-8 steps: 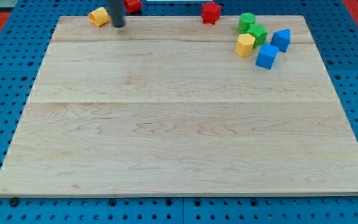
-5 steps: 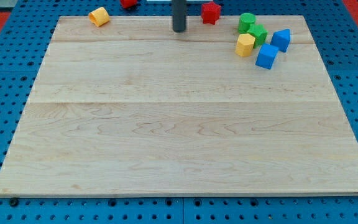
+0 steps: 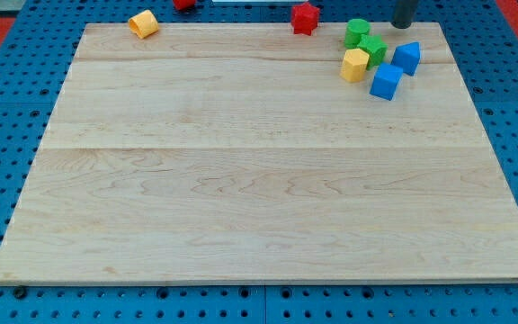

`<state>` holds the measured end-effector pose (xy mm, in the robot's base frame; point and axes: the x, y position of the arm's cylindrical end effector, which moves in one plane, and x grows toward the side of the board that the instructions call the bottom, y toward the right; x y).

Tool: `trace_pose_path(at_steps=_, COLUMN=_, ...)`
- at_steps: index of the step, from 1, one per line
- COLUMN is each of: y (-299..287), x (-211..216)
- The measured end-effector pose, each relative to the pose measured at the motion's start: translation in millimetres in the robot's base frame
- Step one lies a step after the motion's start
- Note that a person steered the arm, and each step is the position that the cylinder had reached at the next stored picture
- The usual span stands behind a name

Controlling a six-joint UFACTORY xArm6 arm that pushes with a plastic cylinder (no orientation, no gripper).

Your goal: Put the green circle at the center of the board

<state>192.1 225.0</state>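
Observation:
The green circle [image 3: 357, 31] sits near the view's top right of the wooden board [image 3: 259, 180]. It touches a second green block [image 3: 372, 49] just below and to its right. My tip [image 3: 404, 24] is at the board's top edge, a short way to the right of the green circle and apart from it, above a blue block [image 3: 407, 57].
A yellow block [image 3: 355, 65] and another blue block [image 3: 386, 82] lie below the green pair. A red block [image 3: 305, 17] sits at the top edge left of the green circle. A yellow block [image 3: 143, 23] and a red block [image 3: 184, 4] are at the top left.
My tip has moved along the top edge from the view's top left to the top right, past the red block. The red block at the top left has moved a little, up and to the left; no other block has moved.

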Motion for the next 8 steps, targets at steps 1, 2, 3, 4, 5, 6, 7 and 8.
trace_pose_path(at_steps=1, y=-56, x=0)
trace_pose_path(at_steps=2, y=-122, x=59)
trace_pose_path(at_steps=3, y=-150, x=138)
trace_pose_path(at_steps=4, y=-177, x=197)
trace_pose_path(at_steps=5, y=-211, x=221)
trace_pose_path(at_steps=6, y=-72, x=214)
trace_pose_path(at_steps=7, y=50, x=142)
trace_pose_path(at_steps=8, y=17, x=83)
